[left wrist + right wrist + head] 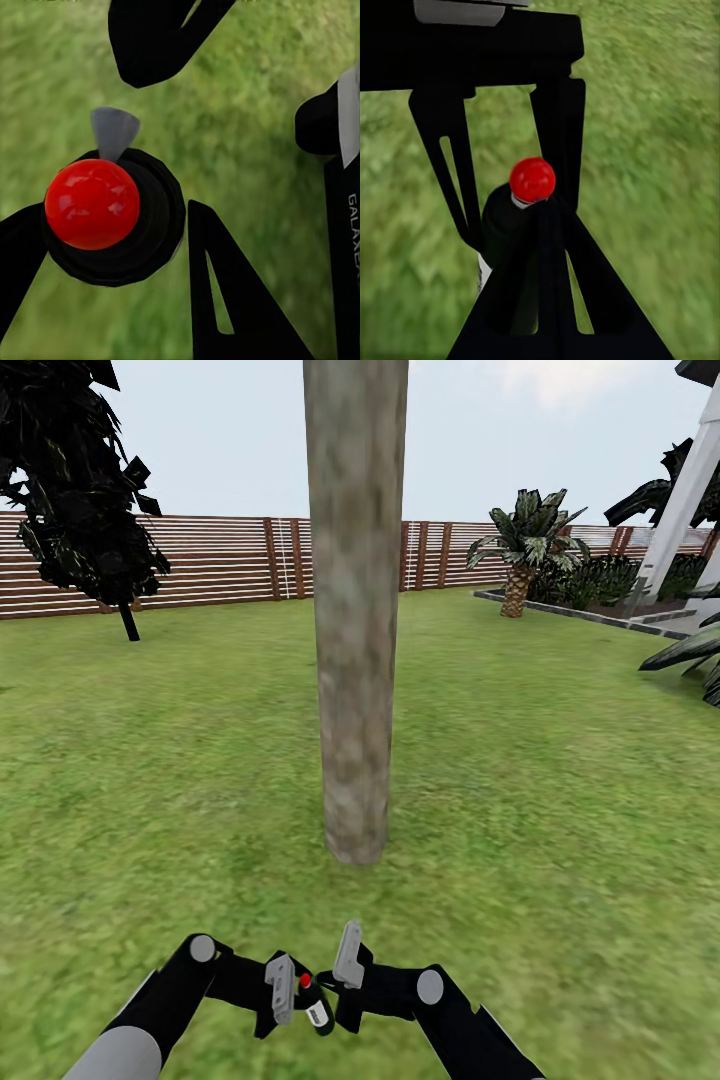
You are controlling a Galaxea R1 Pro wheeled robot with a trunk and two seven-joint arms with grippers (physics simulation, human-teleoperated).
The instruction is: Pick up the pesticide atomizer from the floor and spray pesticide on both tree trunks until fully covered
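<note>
The pesticide atomizer is a small black bottle with a red ball cap and a white label. My left gripper is shut on its body, holding it upright low over the grass. My right gripper is shut with its fingertips right beside the bottle; whether they touch it I cannot tell. In the head view the left gripper and the right gripper meet at the bottle. One tree trunk, mottled grey-brown, stands straight ahead of them, about an arm's length away. Its foliage is above the picture.
Green lawn spreads all around, ringed by a brown slat fence. A thin black-leaved tree stands at the back left. At the back right are a small palm, a raised planting bed and a white post.
</note>
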